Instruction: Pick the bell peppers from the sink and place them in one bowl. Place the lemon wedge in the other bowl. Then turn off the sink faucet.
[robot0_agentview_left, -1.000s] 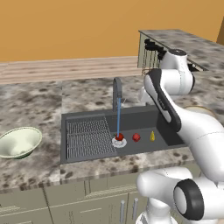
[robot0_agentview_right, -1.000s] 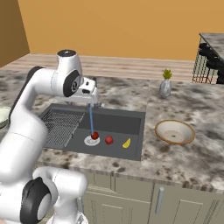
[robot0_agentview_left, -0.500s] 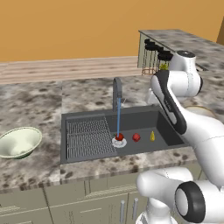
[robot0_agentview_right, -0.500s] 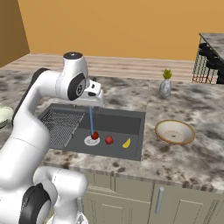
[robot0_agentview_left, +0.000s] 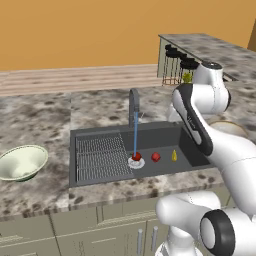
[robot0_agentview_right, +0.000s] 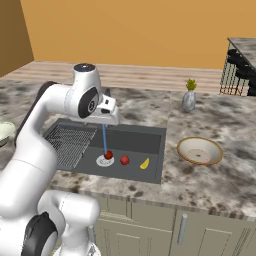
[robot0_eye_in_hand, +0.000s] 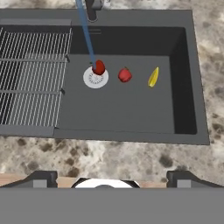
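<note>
Open sink (robot0_eye_in_hand: 131, 109); faucet (robot0_agentview_left: 133, 102) behind

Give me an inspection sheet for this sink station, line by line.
Surface: speckled granite counter around a dark grey sink basin with a ridged wire rack.
Job's things: two glossy red bell peppers, one on the round pale drain, one beside it; small yellow lemon wedge further along; shallow tan bowl and deeper pale green bowl on the counter either side of the sink; grey arched faucet running, stream hitting the drain pepper.
Clutter: small grey vase with a yellow-green sprig.
Grippers: fingers open, holding nothing, above the sink's near edge.
Cables: nothing seen.
Surroundings: orange wall, black bar stools, cabinet fronts below.
</note>
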